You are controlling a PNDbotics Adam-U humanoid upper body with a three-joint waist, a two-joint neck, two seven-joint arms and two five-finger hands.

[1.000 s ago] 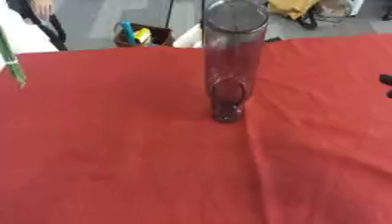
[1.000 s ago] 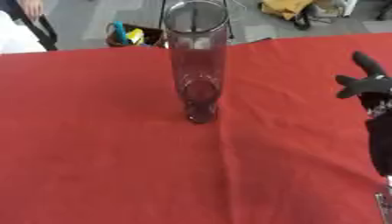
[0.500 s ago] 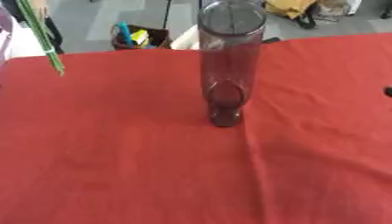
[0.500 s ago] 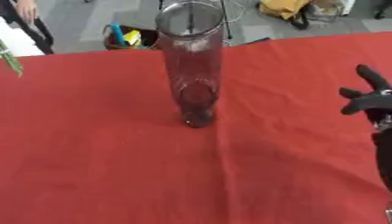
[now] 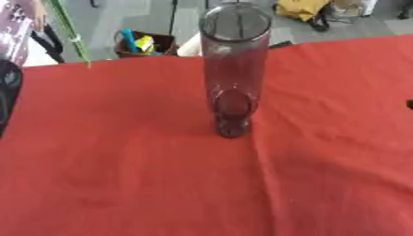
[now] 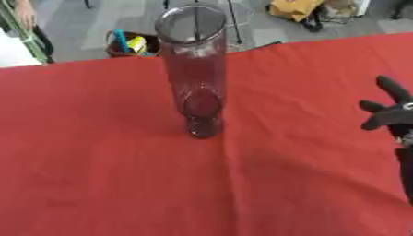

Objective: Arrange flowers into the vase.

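Right hand [image 6: 390, 115] open and empty, fingers spread, well apart from upright vase [image 6: 194, 69] on red cloth [image 6: 121, 175]

Grey floor [image 5: 121, 14] beyond the red tablecloth [image 5: 161, 184] (a cluttered basket [image 6: 129, 44] there).

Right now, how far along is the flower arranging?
Nothing looks done: the tall glass vase stands upright and empty on the red cloth. In hand: a green stem hangs at the upper left; what holds it is out of view. The right hand rests open at the right edge. All flowers remain.
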